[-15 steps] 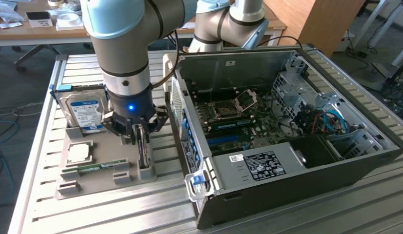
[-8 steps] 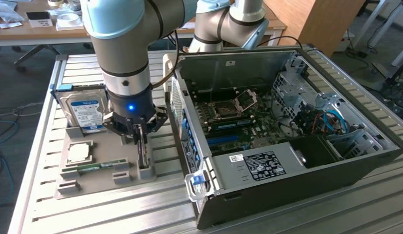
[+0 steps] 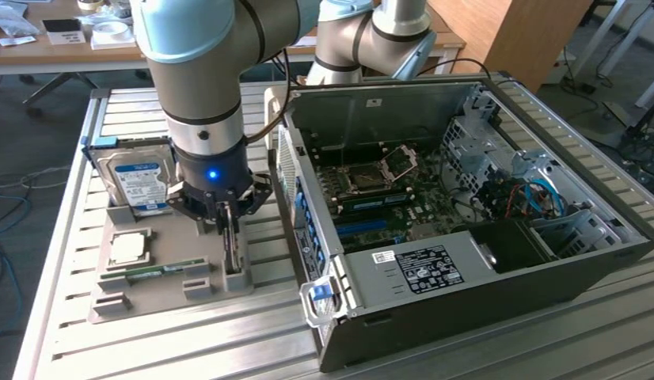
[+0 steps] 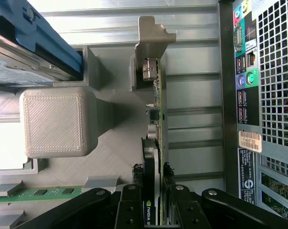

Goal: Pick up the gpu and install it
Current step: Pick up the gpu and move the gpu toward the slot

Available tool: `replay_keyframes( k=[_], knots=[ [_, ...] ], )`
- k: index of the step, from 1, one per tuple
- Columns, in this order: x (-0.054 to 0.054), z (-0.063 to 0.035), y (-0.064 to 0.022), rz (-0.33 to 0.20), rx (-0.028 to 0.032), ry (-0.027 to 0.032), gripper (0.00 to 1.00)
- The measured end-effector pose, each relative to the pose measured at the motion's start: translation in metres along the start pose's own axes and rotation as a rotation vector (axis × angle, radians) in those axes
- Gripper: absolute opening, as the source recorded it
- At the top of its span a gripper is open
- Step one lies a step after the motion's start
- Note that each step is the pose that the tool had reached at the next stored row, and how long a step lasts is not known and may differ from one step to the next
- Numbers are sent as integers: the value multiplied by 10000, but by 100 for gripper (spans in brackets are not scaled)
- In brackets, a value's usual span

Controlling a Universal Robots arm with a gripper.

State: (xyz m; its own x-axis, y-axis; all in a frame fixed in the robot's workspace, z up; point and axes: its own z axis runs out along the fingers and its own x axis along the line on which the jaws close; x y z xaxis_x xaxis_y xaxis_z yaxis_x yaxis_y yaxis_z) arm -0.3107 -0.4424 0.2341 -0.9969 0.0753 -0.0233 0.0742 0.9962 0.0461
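Observation:
The gpu [image 3: 234, 252] stands on edge in a slot of the grey holder tray [image 3: 163, 305], at the exterior view's left of the open PC case [image 3: 443, 293]. In the wrist view the gpu [image 4: 157, 100] appears edge-on: a thin green board with its black cooler near the fingers and a silvery end bracket [image 4: 151, 36] at the far end. My gripper [image 3: 228, 215] hangs straight down over the card. In the wrist view the gripper [image 4: 153, 195] has a black finger pressed against each face of the card, shut on it. The card still sits in its slot.
The tray also holds a silver hard drive with a blue label [image 3: 137, 178], a CPU [image 3: 130, 247] and a RAM stick [image 3: 158, 271]. The case lies open with its motherboard [image 3: 380, 198] exposed, and its rear port panel [image 4: 249, 71] is close beside the tray.

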Motion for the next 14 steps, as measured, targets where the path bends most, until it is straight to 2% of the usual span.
replay_keyframes(
  k=[14],
  knots=[
    [0, 0, 0, -268, -6, 13, 27]
  ],
)
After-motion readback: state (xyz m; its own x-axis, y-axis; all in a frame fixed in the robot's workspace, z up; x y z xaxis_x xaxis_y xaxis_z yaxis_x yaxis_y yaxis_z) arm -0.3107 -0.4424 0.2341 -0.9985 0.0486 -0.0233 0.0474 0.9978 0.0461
